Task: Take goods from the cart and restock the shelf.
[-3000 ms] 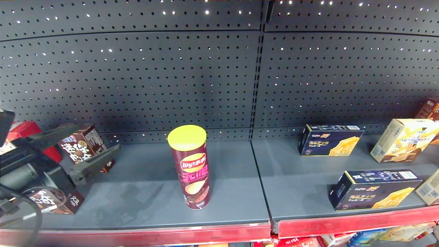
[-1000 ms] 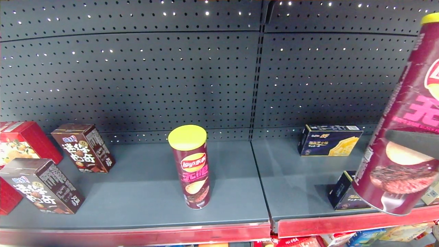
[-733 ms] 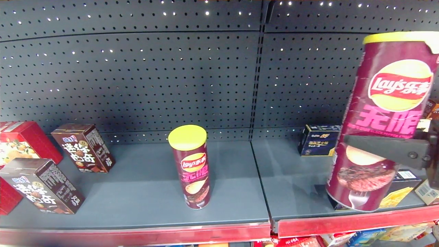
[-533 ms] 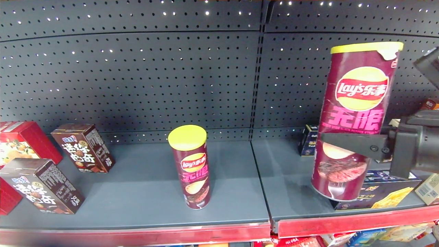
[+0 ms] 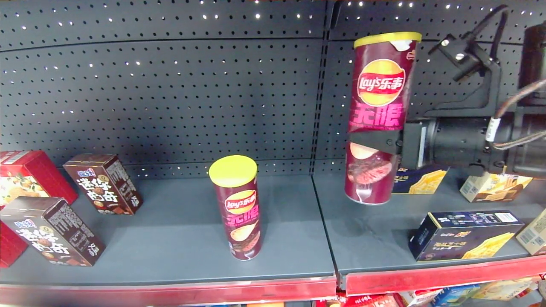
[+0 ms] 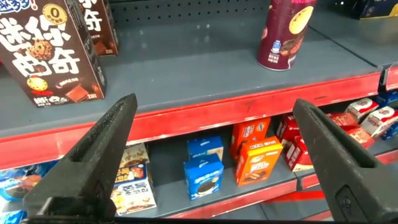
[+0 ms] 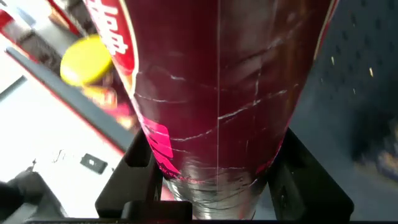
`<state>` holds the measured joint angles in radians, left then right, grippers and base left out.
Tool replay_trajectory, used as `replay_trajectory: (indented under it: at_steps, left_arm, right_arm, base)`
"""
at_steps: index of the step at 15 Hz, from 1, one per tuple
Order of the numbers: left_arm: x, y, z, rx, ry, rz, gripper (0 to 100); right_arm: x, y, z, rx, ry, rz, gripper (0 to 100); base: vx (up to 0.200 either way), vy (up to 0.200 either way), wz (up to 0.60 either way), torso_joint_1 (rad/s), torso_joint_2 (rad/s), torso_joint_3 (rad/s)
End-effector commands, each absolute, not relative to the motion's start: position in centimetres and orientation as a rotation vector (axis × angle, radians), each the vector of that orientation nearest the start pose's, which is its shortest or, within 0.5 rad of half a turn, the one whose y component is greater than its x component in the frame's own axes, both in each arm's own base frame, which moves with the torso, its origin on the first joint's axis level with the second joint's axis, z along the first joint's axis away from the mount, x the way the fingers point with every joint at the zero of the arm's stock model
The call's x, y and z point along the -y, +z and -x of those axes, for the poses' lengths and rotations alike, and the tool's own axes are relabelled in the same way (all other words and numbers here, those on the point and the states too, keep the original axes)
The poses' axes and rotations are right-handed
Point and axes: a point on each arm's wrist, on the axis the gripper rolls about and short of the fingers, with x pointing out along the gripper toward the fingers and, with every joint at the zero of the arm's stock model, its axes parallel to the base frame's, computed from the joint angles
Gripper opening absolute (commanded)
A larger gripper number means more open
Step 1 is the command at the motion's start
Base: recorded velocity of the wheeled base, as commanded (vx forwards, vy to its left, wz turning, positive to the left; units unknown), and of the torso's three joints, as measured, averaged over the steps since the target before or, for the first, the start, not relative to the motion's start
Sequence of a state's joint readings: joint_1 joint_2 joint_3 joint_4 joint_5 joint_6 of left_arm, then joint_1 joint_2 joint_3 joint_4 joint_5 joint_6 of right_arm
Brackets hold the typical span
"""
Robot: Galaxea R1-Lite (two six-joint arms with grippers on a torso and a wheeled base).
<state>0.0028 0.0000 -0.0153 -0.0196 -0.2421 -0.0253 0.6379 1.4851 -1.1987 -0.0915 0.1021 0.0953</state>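
My right gripper (image 5: pixel 375 144) is shut on a maroon chip can (image 5: pixel 379 115) with a yellow lid, holding it upright in the air above the shelf (image 5: pixel 367 230) just right of the centre seam. Close up, the held chip can (image 7: pixel 217 93) sits between the black fingers (image 7: pixel 137 168). A second identical chip can (image 5: pixel 237 207) stands on the shelf left of the seam; its yellow lid (image 7: pixel 87 59) shows beside the held one and its base (image 6: pixel 283 34) from below. My left gripper (image 6: pixel 214 155) is open, low in front of the red shelf edge (image 6: pixel 205 109).
Brown cookie boxes (image 5: pixel 104 183) and a red box (image 5: pixel 25 175) stand at the shelf's left. Dark blue boxes (image 5: pixel 465 234) and pale boxes (image 5: pixel 495 187) lie at the right. Grey pegboard backs the shelf. The lower shelf holds blue and orange boxes (image 6: pixel 258 158).
My right arm has carried the held chip can in from the right edge leftward toward the shelf's middle. The left gripper, in view three seconds ago, has left the head view.
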Motion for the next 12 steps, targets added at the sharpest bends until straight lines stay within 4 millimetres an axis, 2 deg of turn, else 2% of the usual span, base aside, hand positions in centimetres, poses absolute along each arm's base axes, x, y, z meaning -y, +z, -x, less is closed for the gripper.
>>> replay_trajectory:
  at_steps: [1, 4, 7, 11, 12]
  left_arm:
    - [0.5, 8.2, 2.4, 0.027, -0.240, 0.022, 100]
    - [0.6, 8.2, 2.4, 0.028, -0.241, 0.021, 100]
    - [0.6, 8.2, 2.4, 0.029, -0.243, 0.017, 100]
    - [0.6, 8.2, 2.5, 0.027, -0.284, 0.017, 100]
    - [0.7, 8.2, 2.5, 0.029, -0.307, 0.016, 100]
  right_arm:
    - [-17.8, 29.4, -23.1, -0.253, 0.736, -0.029, 0]
    - [-20.2, 28.2, -26.0, -0.221, 0.741, 0.031, 0]
    - [-22.4, 27.0, -26.7, -0.200, 0.816, -0.005, 0]
    - [-23.1, 26.1, -28.6, -0.214, 0.750, 0.009, 0]
    - [-23.6, 25.2, -29.8, -0.199, 0.747, 0.050, 0]
  base:
    - [0.000, 0.000, 0.00, 0.000, 0.00, 0.000]
    - [0.000, 0.000, 0.00, 0.000, 0.00, 0.000]
    - [0.000, 0.000, 0.00, 0.000, 0.00, 0.000]
    - [0.000, 0.000, 0.00, 0.000, 0.00, 0.000]
    - [0.000, 0.000, 0.00, 0.000, 0.00, 0.000]
